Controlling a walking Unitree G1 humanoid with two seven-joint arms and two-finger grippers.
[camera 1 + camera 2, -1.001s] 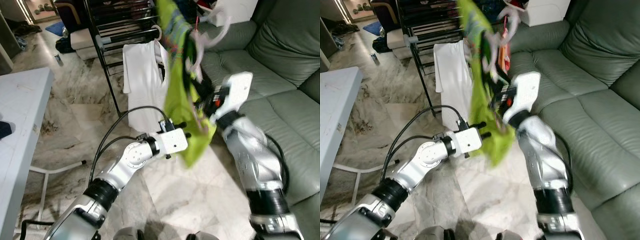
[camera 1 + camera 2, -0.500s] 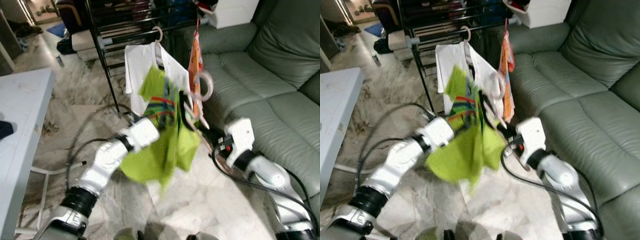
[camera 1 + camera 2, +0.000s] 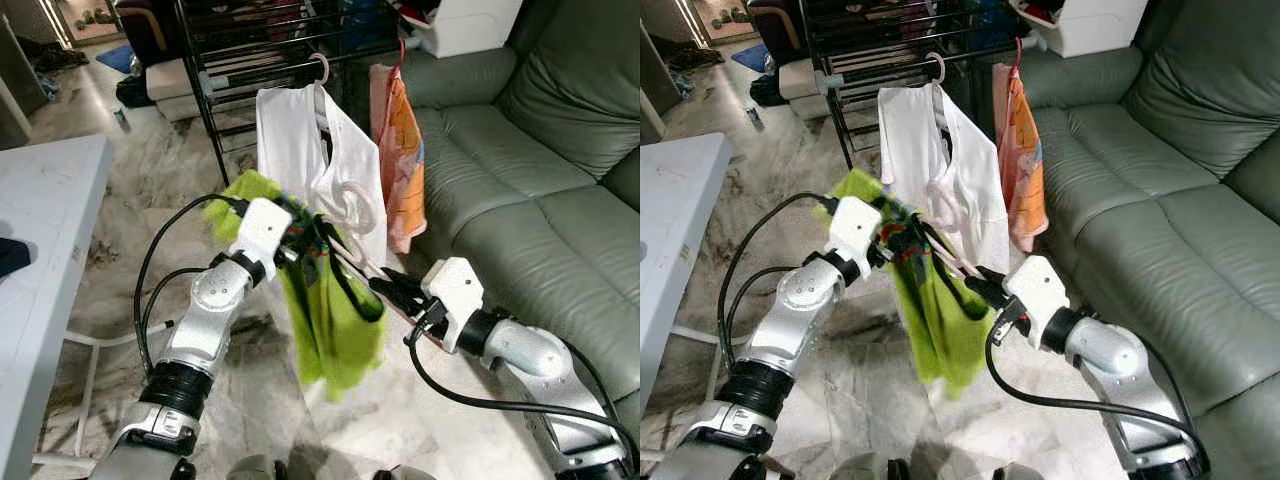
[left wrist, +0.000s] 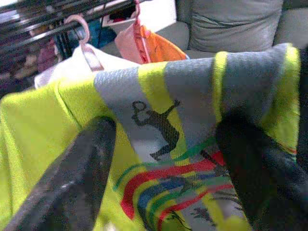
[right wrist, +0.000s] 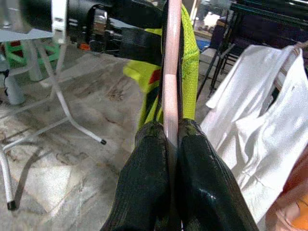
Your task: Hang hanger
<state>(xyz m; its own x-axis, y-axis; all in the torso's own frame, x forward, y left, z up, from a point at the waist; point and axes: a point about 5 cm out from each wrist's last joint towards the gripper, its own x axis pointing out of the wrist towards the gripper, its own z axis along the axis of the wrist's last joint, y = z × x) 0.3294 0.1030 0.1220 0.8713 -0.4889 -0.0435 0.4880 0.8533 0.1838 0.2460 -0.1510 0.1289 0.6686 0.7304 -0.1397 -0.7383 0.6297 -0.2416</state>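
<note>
The right gripper held a pink hanger carrying a green shirt before the rack.

Eye views: the hanger [image 3: 352,225] and shirt [image 3: 335,325] hung between the left gripper [image 3: 298,232] and right gripper [image 3: 390,290], near the rack [image 3: 215,150].
Left wrist: jaws stood open at the shirt's printed part.
Right wrist: jaws pinched the hanger's bar.

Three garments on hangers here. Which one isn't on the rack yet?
The lime green shirt: it hangs from a pink hanger clamped in the right gripper, with the left gripper open at its printed part. The white shirt and orange garment are hooked on the rack.
</note>
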